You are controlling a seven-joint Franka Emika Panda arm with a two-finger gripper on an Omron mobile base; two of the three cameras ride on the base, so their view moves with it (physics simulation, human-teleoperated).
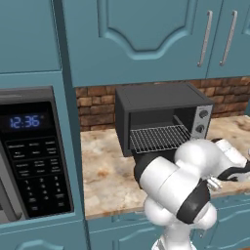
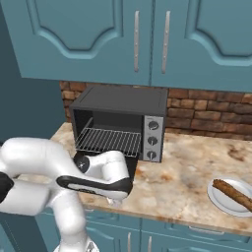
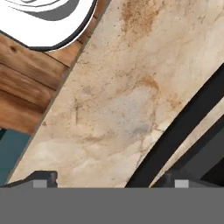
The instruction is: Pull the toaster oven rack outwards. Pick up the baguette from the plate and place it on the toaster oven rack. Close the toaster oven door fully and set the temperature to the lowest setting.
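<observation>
The toaster oven stands on the bench against the brick wall, under the teal upper cabinets. Its toaster oven door hangs folded down in front, largely hidden behind the arm, and the toaster oven rack juts forward out of the cavity. Three knobs sit on the silver panel on its right side. The baguette lies on a white plate, well apart to the right of the oven near the bench edge. The fingers stand wide apart and hold nothing, hovering above bare bench just beside the door's dark handle bar. A black microwave with blue clock digits sits at far left
</observation>
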